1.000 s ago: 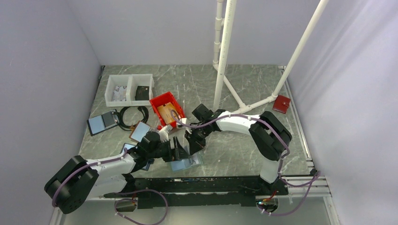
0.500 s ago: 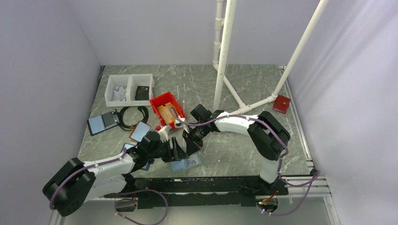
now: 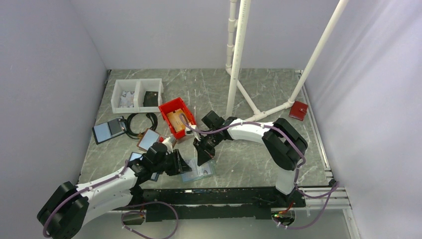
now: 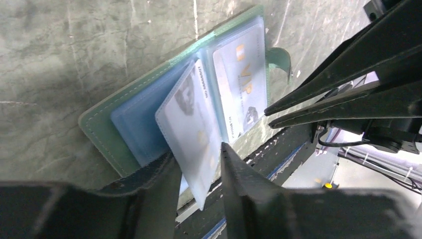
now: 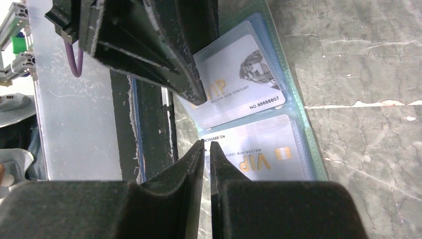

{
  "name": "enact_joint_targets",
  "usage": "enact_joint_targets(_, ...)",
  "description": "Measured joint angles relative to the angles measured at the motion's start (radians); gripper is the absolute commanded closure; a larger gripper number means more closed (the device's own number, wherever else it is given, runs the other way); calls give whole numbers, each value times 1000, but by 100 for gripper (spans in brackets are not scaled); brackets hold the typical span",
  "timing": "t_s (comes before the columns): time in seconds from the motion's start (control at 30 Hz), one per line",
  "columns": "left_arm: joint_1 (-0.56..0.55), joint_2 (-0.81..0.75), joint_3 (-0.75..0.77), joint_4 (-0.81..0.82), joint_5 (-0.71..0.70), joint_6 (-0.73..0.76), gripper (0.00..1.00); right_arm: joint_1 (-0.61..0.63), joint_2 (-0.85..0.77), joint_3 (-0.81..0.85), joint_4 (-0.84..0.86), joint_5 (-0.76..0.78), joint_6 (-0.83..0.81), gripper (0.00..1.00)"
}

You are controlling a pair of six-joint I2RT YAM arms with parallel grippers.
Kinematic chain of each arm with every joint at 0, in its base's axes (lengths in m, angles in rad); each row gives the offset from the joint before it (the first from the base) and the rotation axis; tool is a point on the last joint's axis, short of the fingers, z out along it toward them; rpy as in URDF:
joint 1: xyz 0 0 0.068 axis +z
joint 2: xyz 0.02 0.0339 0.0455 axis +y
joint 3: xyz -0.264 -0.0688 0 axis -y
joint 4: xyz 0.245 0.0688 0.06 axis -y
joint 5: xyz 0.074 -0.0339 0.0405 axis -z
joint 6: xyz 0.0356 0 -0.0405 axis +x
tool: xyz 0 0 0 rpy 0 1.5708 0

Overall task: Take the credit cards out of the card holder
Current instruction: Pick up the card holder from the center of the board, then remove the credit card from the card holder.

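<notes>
Two credit cards [image 5: 239, 82], open card holder [image 4: 99, 132]

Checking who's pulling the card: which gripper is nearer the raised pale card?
Left. Left gripper straddles the raised pale card; right gripper, closed, sits beside it at the card holder edge.

card holder [image 4: 99, 130] | near edge hidden | behind left tool [image 4: 199, 155]

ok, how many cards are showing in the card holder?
2. One pale card is tilted up between the fingers of the left gripper; one flat card sits in the panel beside the tab. More may be hidden.
</notes>
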Motion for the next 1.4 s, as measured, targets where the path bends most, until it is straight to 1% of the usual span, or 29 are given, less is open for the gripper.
enact_joint_targets(0.03,0,0,-2,-1,-3,-3,75,0,0,1,-3,2,-3,88)
enact_joint_targets(0.1,0,5,-5,-3,-7,-10,95,2,0,4,-10,11,-14,88)
enact_joint_targets(0.13,0,11,-6,-2,-11,-13,100,2,0,6,-14,16,-18,88)
enact_joint_targets(0.3,1,23,-9,47,-1,-13,100,3,-2,27,-46,29,-68,88)
enact_joint_targets(0.4,0,-5,-29,86,9,10,100,3,-17,40,-85,35,-116,88)
enact_joint_targets(0.67,1,-250,-135,200,32,109,100,0,-114,69,-151,31,-187,85)
enact_joint_targets(0.83,1,-334,-159,283,56,144,100,-21,-135,72,-156,13,-187,80)
enact_joint_targets(0.9,1,-345,-166,318,67,154,100,-27,-135,72,-156,10,-184,78)
enact_joint_targets(1.07,1,-346,-168,381,92,167,100,-51,-136,72,-156,-15,-162,70)
enact_joint_targets(1.33,1,-311,-171,490,113,175,100,-76,-138,72,-156,-109,-138,69)
enact_joint_targets(1.4,1,-296,-171,506,121,175,100,-76,-138,72,-159,-128,-138,72)
